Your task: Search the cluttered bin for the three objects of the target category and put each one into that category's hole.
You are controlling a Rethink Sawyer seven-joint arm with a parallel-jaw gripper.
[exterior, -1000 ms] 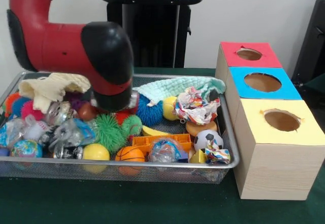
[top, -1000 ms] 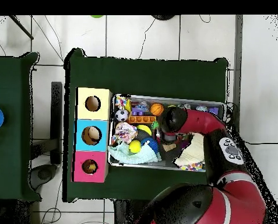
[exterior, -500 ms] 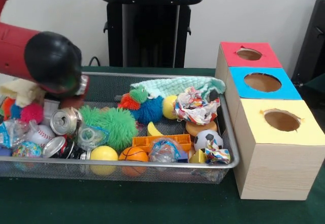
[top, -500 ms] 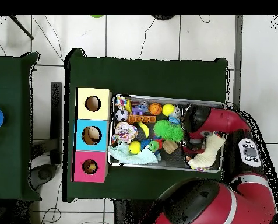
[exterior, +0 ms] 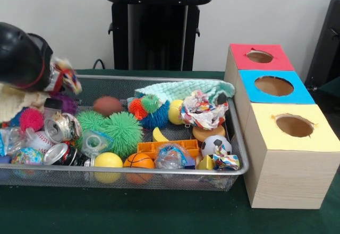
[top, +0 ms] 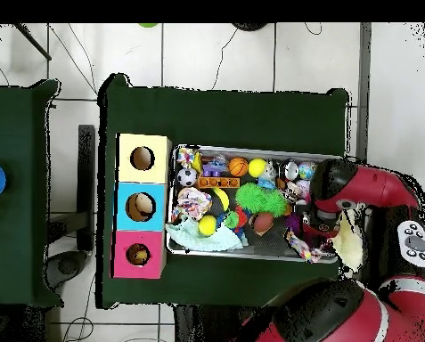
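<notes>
Hovering at one end of the wide silver wire-mesh basket [exterior: 159,173], my end effector [exterior: 62,77] has a multicoloured rag against it; whether it grips, I cannot tell. Away toward the opposite end sits the round hole in the red-topped wooden box [exterior: 260,57], beyond the clutter.

wall [exterior: 265,11]: plain, pale grey-white | table [exterior: 133,213]: dark green cloth top | floor [top: 216,53]: pale tiles, dark grout lines, thin cables trailing across | second table [top: 20,178]: green, at the overhead view's left edge, apart from the first | dark chair [exterior: 329,43]: at the front view's right edge
</notes>
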